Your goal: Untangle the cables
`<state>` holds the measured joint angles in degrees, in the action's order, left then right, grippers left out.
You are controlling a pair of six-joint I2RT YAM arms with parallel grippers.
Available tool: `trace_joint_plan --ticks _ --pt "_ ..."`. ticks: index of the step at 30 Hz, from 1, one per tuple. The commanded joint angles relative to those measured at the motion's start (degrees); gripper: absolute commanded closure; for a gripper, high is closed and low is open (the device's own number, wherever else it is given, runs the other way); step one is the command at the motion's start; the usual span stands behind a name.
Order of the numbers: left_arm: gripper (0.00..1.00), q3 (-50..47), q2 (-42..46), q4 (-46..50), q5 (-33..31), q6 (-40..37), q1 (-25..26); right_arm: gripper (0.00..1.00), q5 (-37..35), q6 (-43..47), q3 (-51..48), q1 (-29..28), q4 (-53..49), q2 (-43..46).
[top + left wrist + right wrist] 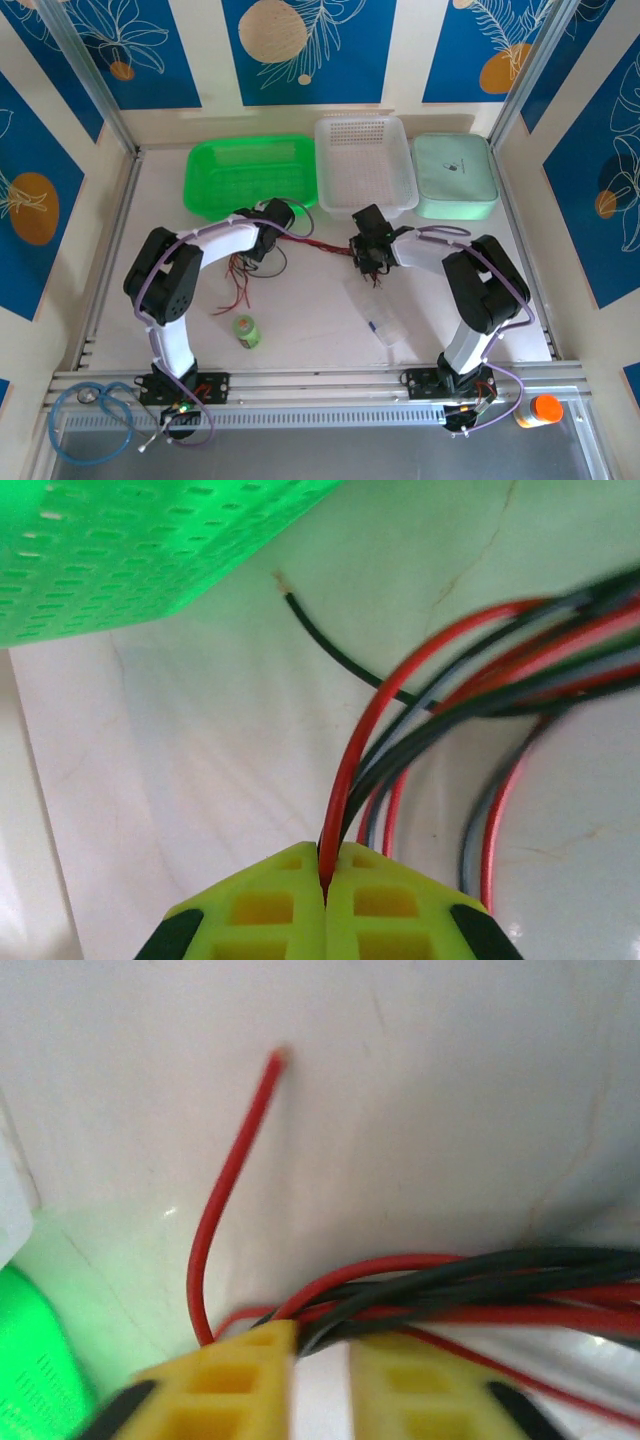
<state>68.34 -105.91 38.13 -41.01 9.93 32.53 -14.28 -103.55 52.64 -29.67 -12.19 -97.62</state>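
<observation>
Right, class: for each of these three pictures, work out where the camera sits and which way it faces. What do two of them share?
Top external: above and behind the arms, looking down on the table; both arms, left gripper and right gripper.
Left wrist: on the left arm, looking past its shut fingertips along the cables toward the green basket.
Right wrist: on the right arm, looking past its yellow fingertips at the cables.
Shared: top and left wrist both see basket and cables.
</observation>
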Motion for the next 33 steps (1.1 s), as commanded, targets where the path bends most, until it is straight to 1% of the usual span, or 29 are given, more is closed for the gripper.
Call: trace_joint_plan --ticks 1,5,10,11,13,16,18,21,23,25,29,31,32,33 --pt "1.0 -1.4 1.8 1.0 -4.3 -0.6 -0.2 1.0 -7.3 5.3 1.4 2.1 -10.2 1.8" --pt "1.0 -1.7 0.7 0.6 -5.1 -0.6 -0.5 1.0 -11.2 15.1 0.6 5.0 -14.6 5.2" --pt "1.0 -2.1 0.0 -0.7 -5.0 -0.8 -0.5 1.0 -13.7 29.4 0.8 8.3 -19.6 8.3" --pt "0.98 -2.2 0.0 -1.0 -4.8 -0.9 -0.4 1.0 -14.3 32.4 0.9 8.8 -20.3 8.7" --pt "0.91 -2.8 0.3 -1.8 -4.5 -1.1 -0.4 1.0 -15.9 36.0 1.0 9.3 -22.0 9.4" --pt "0.7 -3.6 1.4 -2.4 -3.8 -1.3 -0.3 1.0 -15.9 41.1 0.7 9.8 -21.7 10.1" --pt "0.57 -3.6 2.6 -2.3 -3.3 -1.3 -0.1 1.0 -13.6 45.8 1.4 9.9 -20.9 10.1" --pt "0.43 -2.7 5.5 -1.0 -3.0 -1.7 0.4 1.0 -9.0 54.3 3.7 8.8 -21.1 10.4" --pt "0.36 -1.5 8.0 0.4 -2.9 -1.9 0.9 1.0 -7.8 58.8 5.1 7.3 -22.5 11.2" --pt "0.3 0.1 10.4 2.2 -2.2 -2.0 1.3 0.93 -6.2 62.8 5.7 5.5 -23.3 12.5" --pt "0.23 4.5 13.9 7.8 1.5 -0.8 1.4 0.67 -3.9 66.1 5.8 3.5 -26.1 15.9" --pt "0.21 6.8 14.5 11.4 3.7 0.3 1.4 0.54 -2.5 67.3 5.7 3.3 -27.1 17.8" --pt "0.2 7.7 14.7 13.2 5.2 1.0 1.5 0.4 -1.9 68.0 5.7 3.2 -27.5 19.0" --pt "0.2 8.5 14.8 14.8 7.0 1.9 1.6 0.12 -1.6 68.5 5.8 3.2 -28.1 20.1"
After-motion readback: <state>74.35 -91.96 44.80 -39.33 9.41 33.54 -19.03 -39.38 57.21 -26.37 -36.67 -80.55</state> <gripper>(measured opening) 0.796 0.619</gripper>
